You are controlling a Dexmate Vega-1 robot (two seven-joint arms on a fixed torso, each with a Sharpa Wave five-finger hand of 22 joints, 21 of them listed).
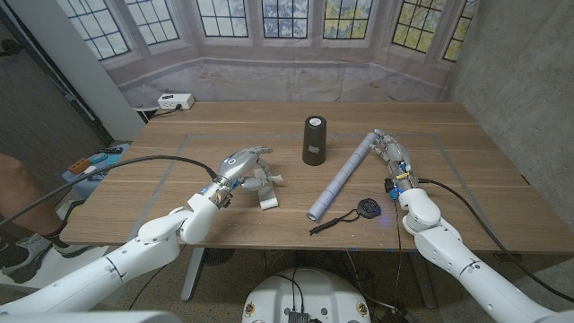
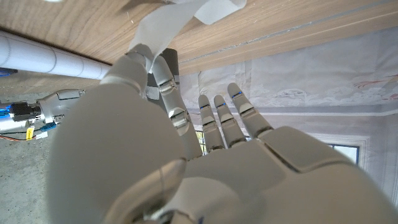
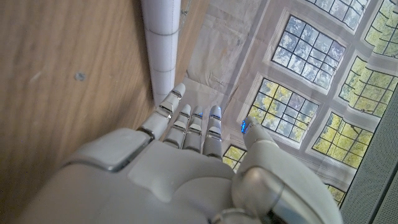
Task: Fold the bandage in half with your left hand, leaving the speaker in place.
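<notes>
The white bandage [image 1: 266, 190] lies left of the table's middle, its near end flat on the wood. My left hand [image 1: 239, 167] is over its far end and pinches the strip; in the left wrist view the bandage [image 2: 180, 15] runs from the fingertips [image 2: 144, 53] to the table. The black cylindrical speaker [image 1: 314, 140] stands upright behind and to the right of the bandage, a short way from it. My right hand [image 1: 391, 151] stands open, fingers straight, beside the far end of a long pale rolled tube [image 1: 344, 176]; the right wrist view shows that hand [image 3: 186, 155] next to the tube [image 3: 163, 37].
A small black disc with a cord [image 1: 366, 209] lies near the front edge by the tube's near end. A white power strip [image 1: 175, 101] sits at the back left corner. A person's leg [image 1: 13, 184] is at the left edge, off the table.
</notes>
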